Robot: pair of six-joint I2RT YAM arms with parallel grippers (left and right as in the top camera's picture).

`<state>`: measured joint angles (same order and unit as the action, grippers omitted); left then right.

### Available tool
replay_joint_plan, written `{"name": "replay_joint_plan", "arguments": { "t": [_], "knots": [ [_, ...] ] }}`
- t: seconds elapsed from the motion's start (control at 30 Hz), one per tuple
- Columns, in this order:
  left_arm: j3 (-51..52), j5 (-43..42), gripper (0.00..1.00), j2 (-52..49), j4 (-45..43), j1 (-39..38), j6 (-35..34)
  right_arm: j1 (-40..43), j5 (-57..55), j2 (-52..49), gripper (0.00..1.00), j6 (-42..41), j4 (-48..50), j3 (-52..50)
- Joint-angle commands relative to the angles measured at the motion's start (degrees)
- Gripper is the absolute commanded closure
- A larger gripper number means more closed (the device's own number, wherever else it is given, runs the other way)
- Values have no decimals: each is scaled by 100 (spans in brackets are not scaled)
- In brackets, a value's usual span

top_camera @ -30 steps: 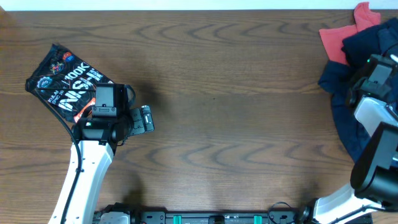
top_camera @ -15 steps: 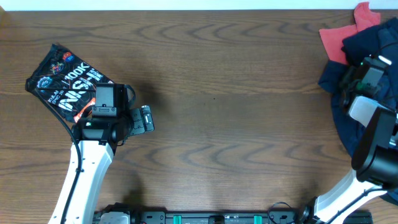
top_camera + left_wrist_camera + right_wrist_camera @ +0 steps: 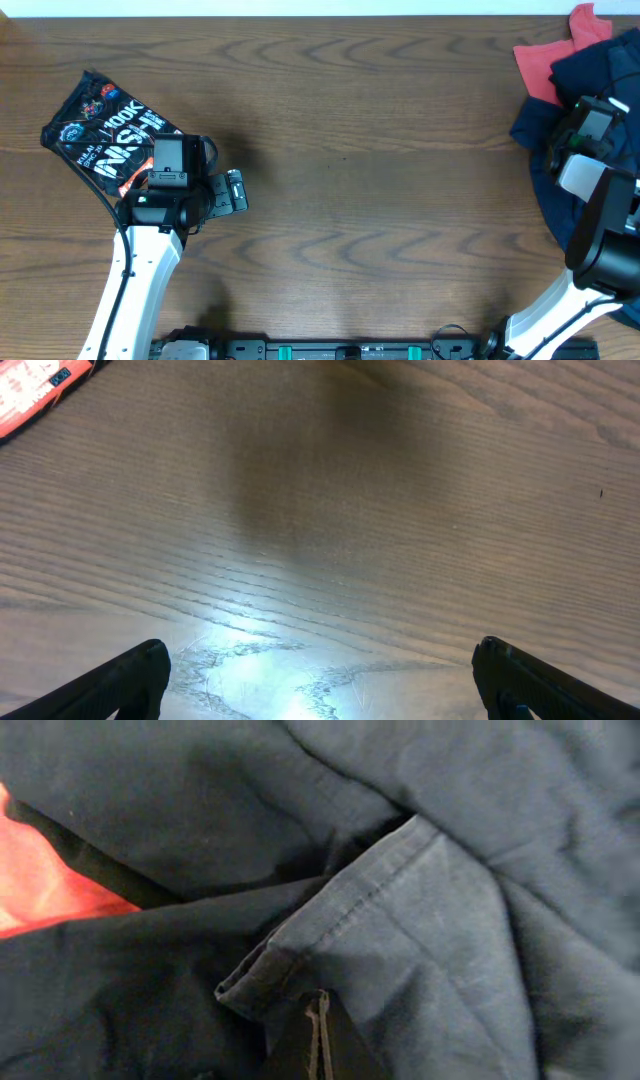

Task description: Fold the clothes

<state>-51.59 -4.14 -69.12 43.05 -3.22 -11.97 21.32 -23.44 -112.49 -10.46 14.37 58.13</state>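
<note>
A crumpled navy garment (image 3: 533, 127) lies at the table's right edge, partly over a red garment (image 3: 545, 62). My right gripper (image 3: 568, 128) is down in this pile. In the right wrist view its fingers (image 3: 318, 1020) are shut and empty just above a raised hem of the navy garment (image 3: 420, 910), with the red cloth (image 3: 45, 880) at the left. A folded black printed garment (image 3: 105, 135) lies at the far left. My left gripper (image 3: 236, 192) is open and empty beside it, over bare wood (image 3: 320, 560).
The wooden table (image 3: 380, 180) spans the view. A red and white corner of the printed garment (image 3: 35, 390) shows at the top left of the left wrist view. The navy cloth runs off the table's right side.
My right gripper has shifted a little to the left in the navy pile. The left arm has not moved.
</note>
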Motion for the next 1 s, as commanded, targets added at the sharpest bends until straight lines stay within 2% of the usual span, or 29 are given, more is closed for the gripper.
{"name": "replay_joint_plan", "arguments": {
  "t": [0.0, 0.2, 0.33, 0.43, 0.53, 0.6, 0.67, 0.8, 0.97],
  "knots": [
    [-138, 4, 2, 4, -2, -22, 50, 52, -221, 503, 99, -15, -133, 37],
    [-138, 7, 2, 4, -4, -22, 52, 35, 7, 1261, 99, 155, -903, 37],
    [-138, 7, 2, 4, -4, -22, 50, -48, 1307, 1801, 99, 1202, -1561, 37],
    [-138, 7, 2, 4, -4, -22, 50, -302, 2444, 2238, 99, 2085, -2455, 37],
    [-138, 7, 2, 4, -4, -22, 50, -612, 2184, 2474, 99, 2173, -2966, 37],
    [-138, 7, 2, 4, -2, -22, 50, -741, 1665, 2465, 80, 1858, -2933, 35],
    [-138, 7, 2, 4, -2, -22, 50, -789, 1320, 2378, 79, 1655, -2804, 35],
    [-138, 4, 2, 4, 0, -22, 50, -758, 756, 2020, 60, 1207, -2402, 35],
    [-138, 4, 2, 4, 2, -22, 50, -577, 415, 1204, 48, 857, -1703, 35]
  ]
}}
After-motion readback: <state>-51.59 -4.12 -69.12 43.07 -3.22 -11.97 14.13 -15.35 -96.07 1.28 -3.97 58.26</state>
